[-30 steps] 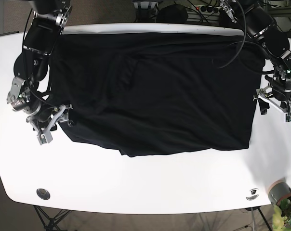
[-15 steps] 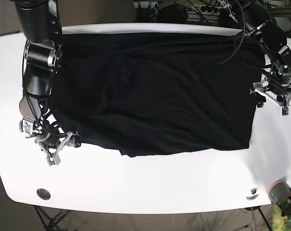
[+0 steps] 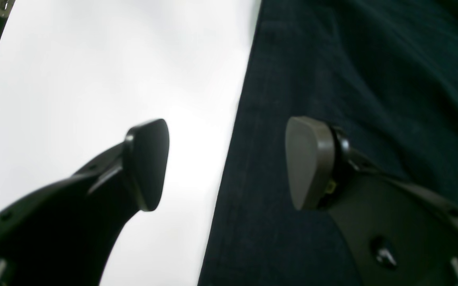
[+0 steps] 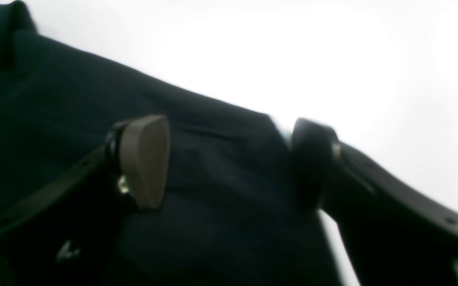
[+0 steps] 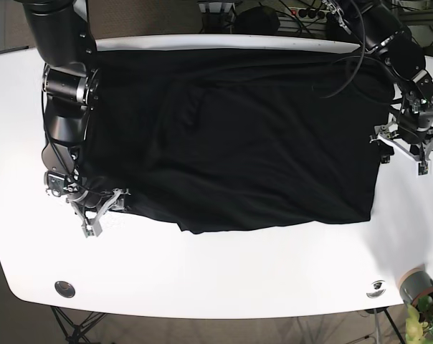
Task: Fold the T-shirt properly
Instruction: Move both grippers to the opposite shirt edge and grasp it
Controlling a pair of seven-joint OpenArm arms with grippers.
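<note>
The black T-shirt (image 5: 238, 136) lies spread out and wrinkled over the white table (image 5: 238, 265). My right gripper (image 5: 105, 213) is at its front left corner and stands open. In the right wrist view that gripper (image 4: 229, 163) straddles the shirt corner (image 4: 221, 167), one finger (image 4: 143, 161) over cloth and the other (image 4: 312, 163) at the hem. My left gripper (image 5: 403, 161) is at the shirt's right edge, also open. In the left wrist view this gripper (image 3: 229, 163) has the shirt's edge (image 3: 249, 119) between its fingers, one fingertip (image 3: 147, 165) over bare table.
A round grey fitting (image 5: 64, 288) sits near the table's front left corner and another (image 5: 376, 288) near the front right. A grey pot with a green plant (image 5: 417, 287) stands beyond the front right corner. Cables lie behind the table's back edge.
The right gripper has moved toward the table's front and inward to the shirt's front left corner. The left gripper has shifted slightly back and closer to the shirt's right edge.
</note>
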